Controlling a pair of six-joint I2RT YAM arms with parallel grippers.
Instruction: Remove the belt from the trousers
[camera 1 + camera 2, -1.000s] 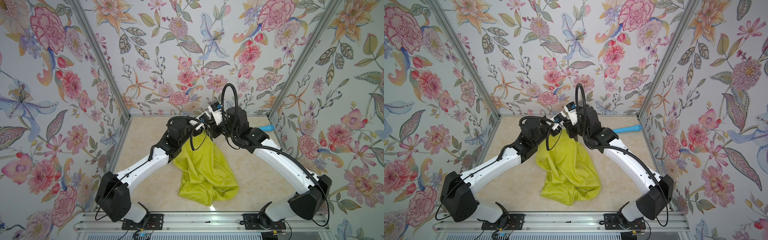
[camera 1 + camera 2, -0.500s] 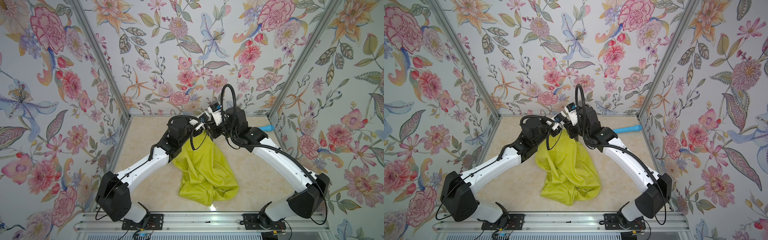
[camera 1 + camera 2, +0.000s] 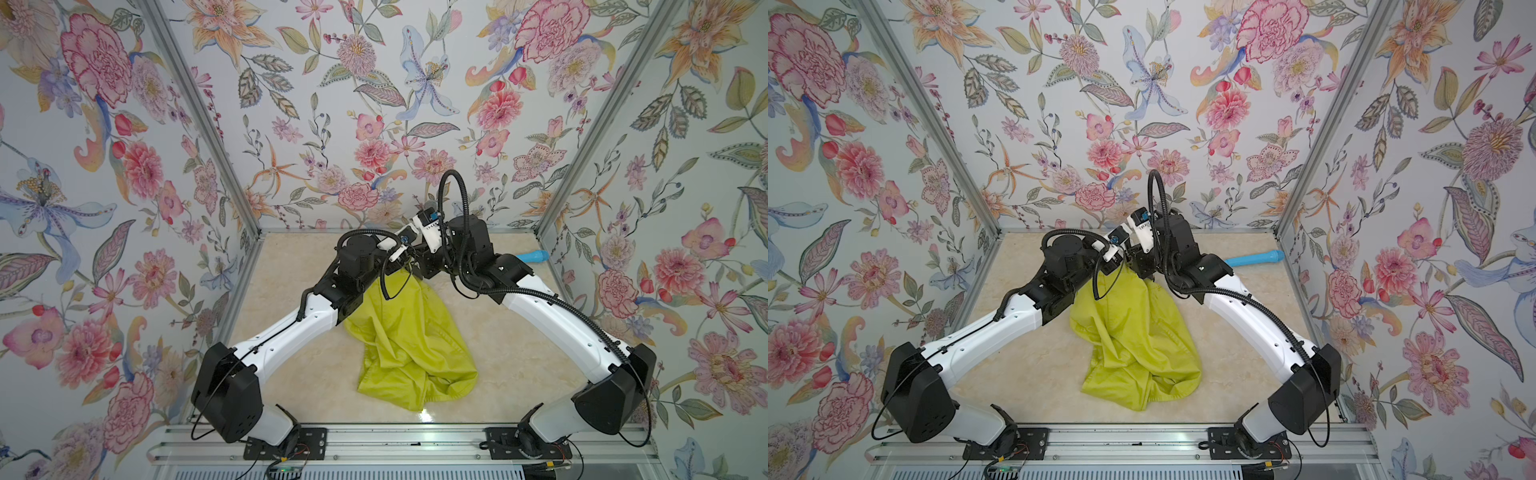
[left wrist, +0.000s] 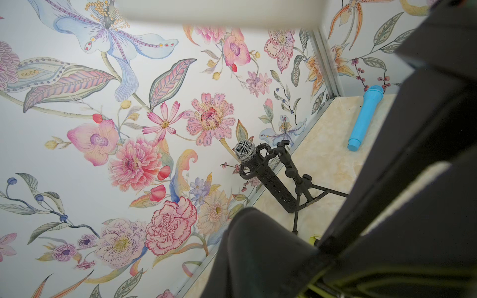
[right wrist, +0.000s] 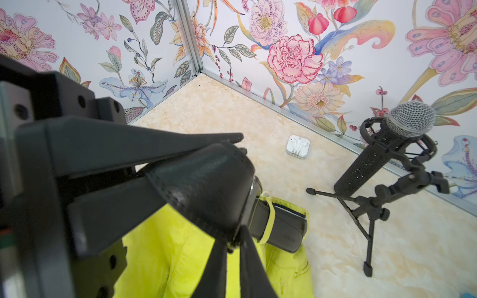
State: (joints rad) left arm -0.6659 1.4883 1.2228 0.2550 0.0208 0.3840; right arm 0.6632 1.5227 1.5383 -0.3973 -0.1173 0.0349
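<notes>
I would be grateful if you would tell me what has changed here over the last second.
The right hand has closed on the belt. The shut left hand and the trousers stayed where they were.

Cream marbled tabletop [image 3: 291, 374], walled on three sides. Trousers [image 3: 415, 357]: yellow-green heap at the middle, spreading toward the near edge. Blue tube [image 3: 1254, 259] flat by the far right corner. Microphone stand [image 5: 371, 203], a small tripod, at the far edge. White earbud case [image 5: 297, 146] between it and the far left corner.
</notes>
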